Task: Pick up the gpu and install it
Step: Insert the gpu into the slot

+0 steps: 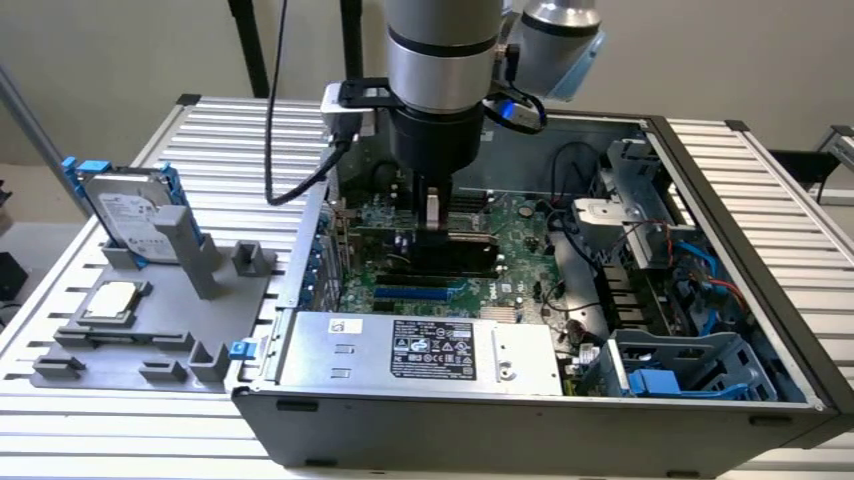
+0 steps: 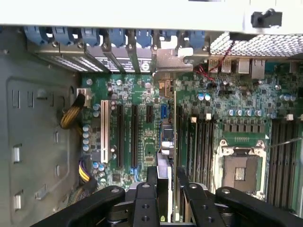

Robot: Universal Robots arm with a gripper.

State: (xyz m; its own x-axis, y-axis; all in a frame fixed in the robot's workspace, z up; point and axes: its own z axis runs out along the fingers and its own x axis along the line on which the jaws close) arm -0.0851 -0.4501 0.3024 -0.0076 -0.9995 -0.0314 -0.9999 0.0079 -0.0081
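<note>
Slatted table (image 1: 747, 170), open case (image 1: 534, 420), gripper (image 1: 433, 222) holding gpu (image 1: 467, 242)

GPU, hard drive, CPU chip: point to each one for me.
gpu (image 1: 467, 242), exterior view, its black face.
hard drive (image 1: 130, 212), exterior view, labelled silver face.
CPU chip (image 1: 112, 299), exterior view, silver top.

A slatted metal table (image 1: 234, 125) carried an open computer case (image 1: 534, 430) at centre-right and a grey holder tray (image 1: 160, 330) at lower left.
</note>
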